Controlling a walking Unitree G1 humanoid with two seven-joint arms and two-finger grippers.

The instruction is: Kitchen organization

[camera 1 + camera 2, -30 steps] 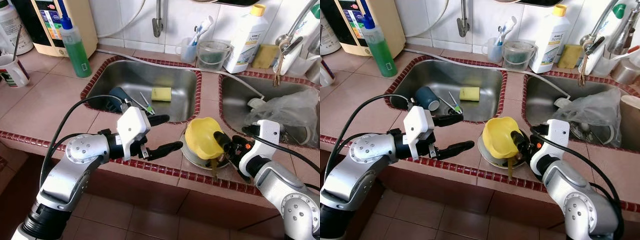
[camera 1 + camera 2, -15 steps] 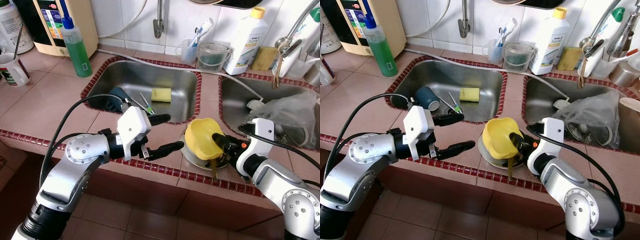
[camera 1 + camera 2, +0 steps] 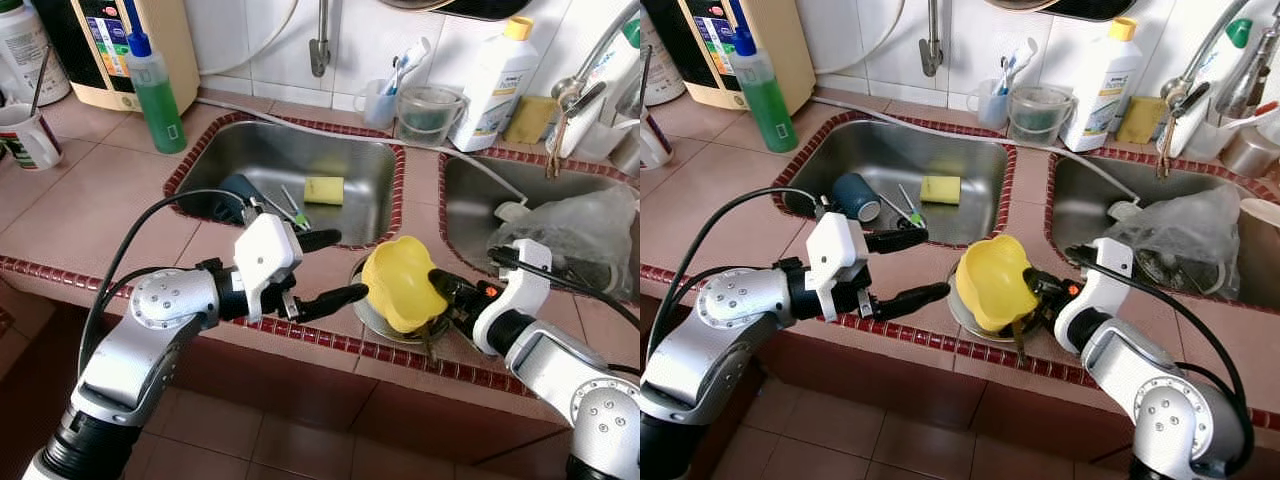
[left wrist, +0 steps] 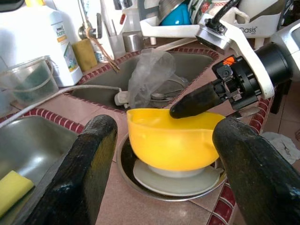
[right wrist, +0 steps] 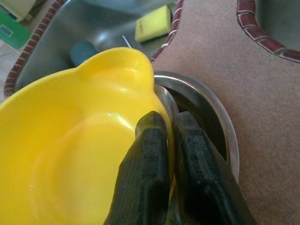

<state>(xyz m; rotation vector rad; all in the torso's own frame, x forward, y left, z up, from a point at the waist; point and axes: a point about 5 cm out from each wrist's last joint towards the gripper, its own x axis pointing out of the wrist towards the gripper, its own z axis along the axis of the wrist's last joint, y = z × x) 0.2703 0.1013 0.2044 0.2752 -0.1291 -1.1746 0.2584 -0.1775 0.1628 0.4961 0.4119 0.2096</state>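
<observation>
A yellow bowl (image 3: 400,283) hangs tilted just above a round steel dish (image 3: 368,312) on the counter strip between the two sinks. My right gripper (image 3: 437,283) is shut on the bowl's rim, one finger inside (image 5: 145,154) and one outside. A white plate (image 4: 173,180) lies in the steel dish under the bowl. My left gripper (image 3: 348,264) stands open just left of the bowl with nothing between its fingers; it does not touch the bowl.
The left sink (image 3: 250,150) holds a blue cup (image 3: 232,195), a yellow sponge (image 3: 323,189) and utensils. A plastic bag (image 3: 580,225) fills the right sink. A green soap bottle (image 3: 155,90), a mug (image 3: 25,135) and a white bottle (image 3: 492,80) stand at the back.
My right gripper has carried the yellow bowl a little to the left and tipped it over the steel dish. The left arm has held still.
</observation>
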